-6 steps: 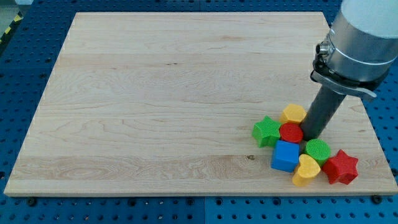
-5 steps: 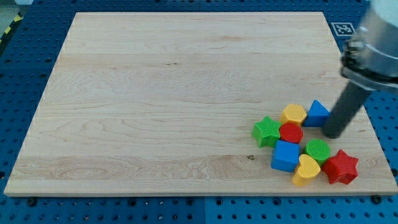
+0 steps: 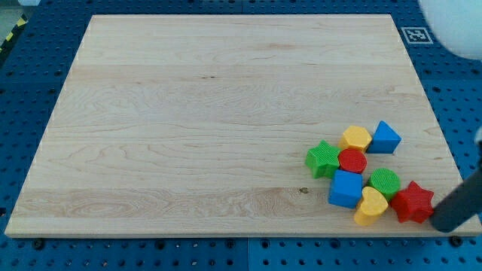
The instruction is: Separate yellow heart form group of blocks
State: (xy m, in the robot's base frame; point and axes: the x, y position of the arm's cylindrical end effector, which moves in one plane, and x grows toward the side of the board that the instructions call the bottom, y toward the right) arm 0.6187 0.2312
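Surface: a pale wooden board (image 3: 226, 120) is seen lying on a blue perforated table (image 3: 30, 90); a black-and-white marker tag (image 3: 415, 35) is fixed just off the board's top right corner.

Task block: the yellow heart-shaped block (image 3: 370, 206) is found near the board's bottom right corner, at the bottom edge of the cluster. It is pressed against the blue cube (image 3: 346, 189) on its left, sits just below the green ribbed cylinder (image 3: 385, 182), and lies just beside the red star-shaped block (image 3: 413, 202) on its right.

Cluster: eight blocks are gathered at the view's lower right. The green star-shaped block (image 3: 324, 159) forms the left end, touching the red ribbed cylinder (image 3: 352, 161). The yellow hexagonal block (image 3: 355, 138) is placed above the red cylinder, and the blue triangular block (image 3: 385, 138) is set just to its right, at the cluster's top right.

Rod: the dark rod is seen blurred at the view's right edge, pointing straight down. My tip (image 3: 441, 226) is placed at the board's bottom right edge, just to the right of the red star; contact cannot be told through the blur. The yellow heart is separated from the tip by the red star.

Hand state: no jaws or fingers are carried by the arm, only the bare rod, so nothing is gripped.

Arm body: a blurred white shape (image 3: 452, 26) is visible at the view's top right corner.
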